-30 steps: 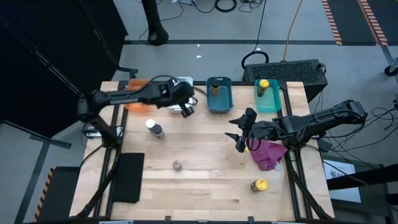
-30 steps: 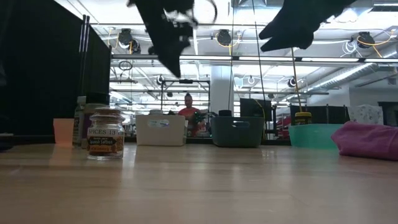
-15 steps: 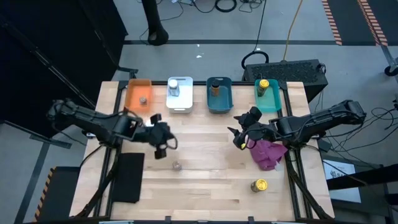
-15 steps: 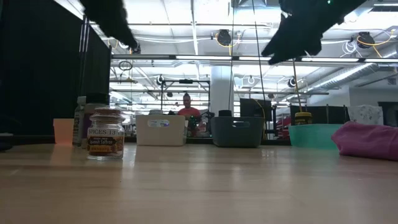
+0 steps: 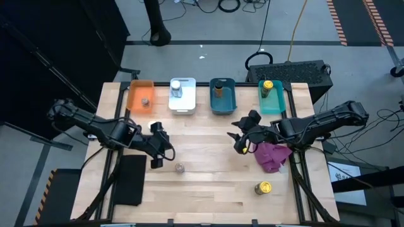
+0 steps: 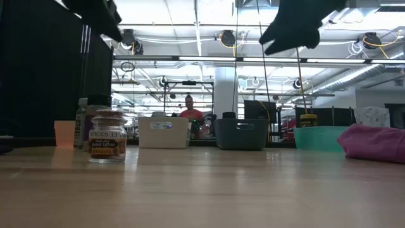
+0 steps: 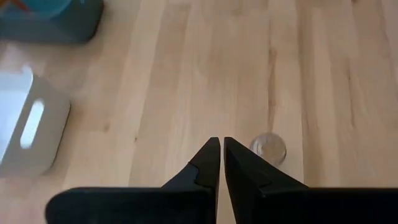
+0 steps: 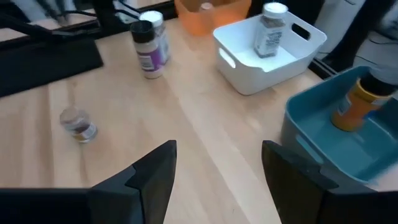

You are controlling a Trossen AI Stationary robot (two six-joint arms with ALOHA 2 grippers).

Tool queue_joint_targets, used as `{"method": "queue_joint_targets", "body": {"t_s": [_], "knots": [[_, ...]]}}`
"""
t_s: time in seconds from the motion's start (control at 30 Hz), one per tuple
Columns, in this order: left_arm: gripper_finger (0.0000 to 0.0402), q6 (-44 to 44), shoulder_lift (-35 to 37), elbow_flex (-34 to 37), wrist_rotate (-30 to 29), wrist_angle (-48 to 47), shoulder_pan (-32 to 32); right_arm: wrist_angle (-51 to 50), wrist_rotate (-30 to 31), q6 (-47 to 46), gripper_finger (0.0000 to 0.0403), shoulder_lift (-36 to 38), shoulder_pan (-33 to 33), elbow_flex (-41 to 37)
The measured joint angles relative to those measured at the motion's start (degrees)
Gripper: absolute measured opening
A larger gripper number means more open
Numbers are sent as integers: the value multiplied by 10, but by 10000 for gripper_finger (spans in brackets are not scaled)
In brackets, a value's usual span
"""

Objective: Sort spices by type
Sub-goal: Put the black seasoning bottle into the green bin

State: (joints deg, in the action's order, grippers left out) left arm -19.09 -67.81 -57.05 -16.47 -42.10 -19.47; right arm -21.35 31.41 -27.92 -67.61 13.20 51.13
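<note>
The left gripper [image 5: 156, 162], fingers pressed together and empty, hangs left of center over the counter [image 5: 208, 189], just left of a small clear spice jar [image 5: 180, 168]. The right gripper [image 5: 238, 144], fingers spread and empty, hovers right of center beside the magenta cloth [image 5: 273, 156].

Grey floor [image 5: 208, 25] with cables beyond the table; black curtain [image 5: 57, 50] left; ceiling lights [image 6: 228, 38]; person [image 6: 190, 114] far back.
</note>
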Motion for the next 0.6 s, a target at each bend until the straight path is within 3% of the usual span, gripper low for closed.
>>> {"method": "queue_joint_targets", "body": {"t_s": [0.17, 0.33, 0.47, 0.6], "knots": [[31, -24, 2, -15, -3, -85, 16, -6, 0, 2, 217, 0, 5, 0], [31, 107, 2, -16, 3, -123, 19, -8, 0, 13, 217, 0, 4, 0], [31, 120, 1, -16, -17, -161, 23, -8, 0, 21, 217, 0, 4, 0], [31, 118, 10, -16, 7, -195, 84, -8, 0, 31, 217, 0, 4, 0]]}}
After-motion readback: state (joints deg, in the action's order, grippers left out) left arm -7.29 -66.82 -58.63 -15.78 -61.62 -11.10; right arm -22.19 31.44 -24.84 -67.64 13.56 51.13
